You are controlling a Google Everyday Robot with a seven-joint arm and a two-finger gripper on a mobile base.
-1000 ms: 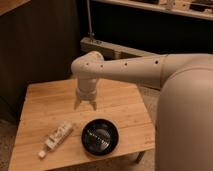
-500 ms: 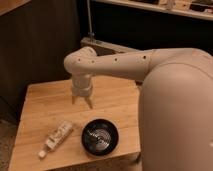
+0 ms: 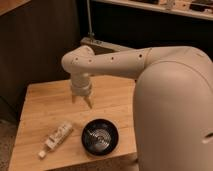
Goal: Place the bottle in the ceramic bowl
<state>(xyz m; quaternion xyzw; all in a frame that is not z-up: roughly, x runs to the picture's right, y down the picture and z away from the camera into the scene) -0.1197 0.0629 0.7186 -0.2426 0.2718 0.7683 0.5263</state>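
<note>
Wood makes up the table [image 3: 40,105], and both things for our job sit on it. We see the bottle [image 3: 56,136] lying flat on its side near the front left corner. Its white cap points at that corner, and its other end points toward the middle of the table. We think it lies down like this because it is slim and would tip over if it stood up.

The ceramic bowl [image 3: 100,122] is black and shiny. It sits near the front edge, just beside the bottle on the right, and they do not touch. Nothing is inside it yet.

Our gripper [image 3: 83,102] hangs over the middle of the table and points down. It is farther back than the bottle and the bowl. The fingers are spread apart and hold nothing. We think they are apart so they can fit around the thin bottle.

Our job has not really started yet. We guess the gripper should go toward the front left corner, come down over the bottle and squeeze across its thin body.
</note>
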